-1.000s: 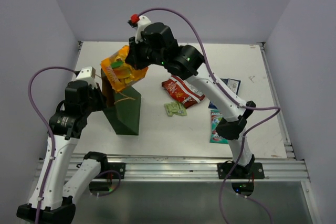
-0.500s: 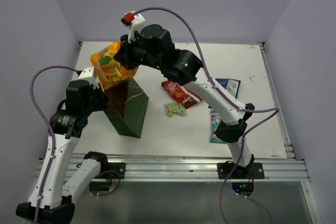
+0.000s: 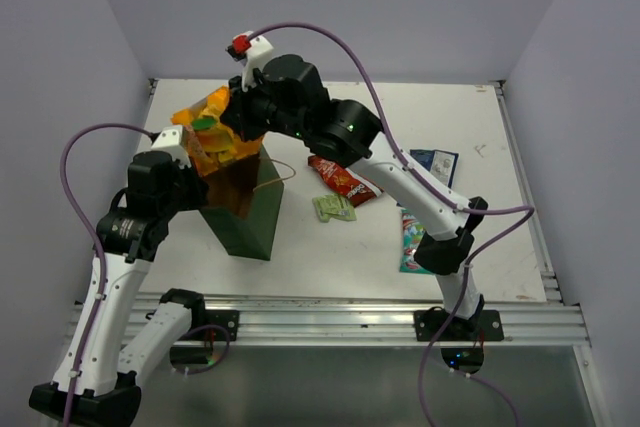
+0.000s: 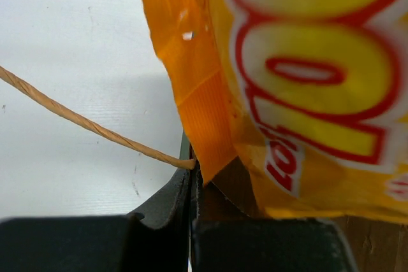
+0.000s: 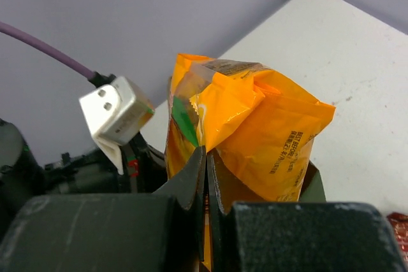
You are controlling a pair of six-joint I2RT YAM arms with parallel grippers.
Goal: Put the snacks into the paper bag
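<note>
The dark green paper bag (image 3: 245,217) stands upright at the left, its brown inside showing. My left gripper (image 3: 195,179) is shut on the bag's rim (image 4: 210,186) by a tan string handle (image 4: 89,125). My right gripper (image 3: 240,127) is shut on the orange gummy bag (image 3: 207,137), which hangs at the bag's mouth; it fills the left wrist view (image 4: 287,81) and shows in the right wrist view (image 5: 255,125). The red chip bag (image 3: 342,179), pale green packet (image 3: 333,208), teal-pink packet (image 3: 411,245) and dark blue-white packet (image 3: 437,162) lie on the table.
The white table (image 3: 330,247) ends at a metal rail along the near edge. Grey walls close in at the back and both sides. Purple cables loop over both arms.
My right gripper has carried the orange gummy bag a little left at the paper bag's open mouth. The paper bag's top has shifted and opened.
</note>
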